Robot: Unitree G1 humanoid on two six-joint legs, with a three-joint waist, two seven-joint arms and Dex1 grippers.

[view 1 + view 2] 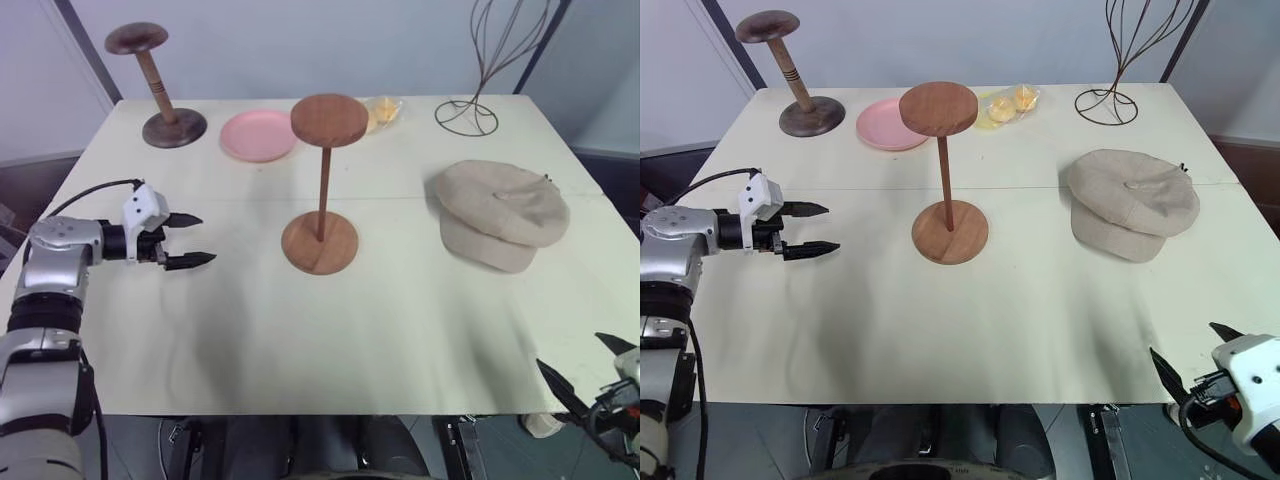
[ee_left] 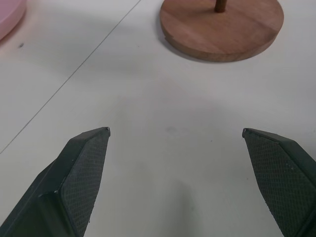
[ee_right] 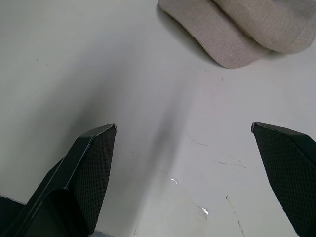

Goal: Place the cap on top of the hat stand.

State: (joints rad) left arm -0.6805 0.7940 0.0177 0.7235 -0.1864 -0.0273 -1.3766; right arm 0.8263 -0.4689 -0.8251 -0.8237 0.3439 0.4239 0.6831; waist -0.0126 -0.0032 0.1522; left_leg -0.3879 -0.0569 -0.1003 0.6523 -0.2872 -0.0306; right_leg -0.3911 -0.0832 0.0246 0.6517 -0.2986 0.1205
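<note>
The beige cap (image 1: 503, 212) lies flat on the right side of the table, brim toward the front edge; its brim (image 3: 222, 34) also shows in the right wrist view. The reddish-brown hat stand (image 1: 322, 185) rises upright at the table's middle, its top disc bare, and its round base (image 2: 222, 27) shows in the left wrist view. My left gripper (image 1: 192, 241) hovers open over the table left of the stand, pointing at its base, nothing between its fingers. My right gripper (image 1: 590, 370) is open and empty at the front right corner, well short of the cap.
A darker wooden stand (image 1: 158, 82) is at the back left, a pink plate (image 1: 258, 135) beside it. A clear bag with yellow pieces (image 1: 383, 112) lies behind the hat stand. A black wire stand (image 1: 470, 100) is at the back right. The table's front edge (image 1: 330, 410) is close.
</note>
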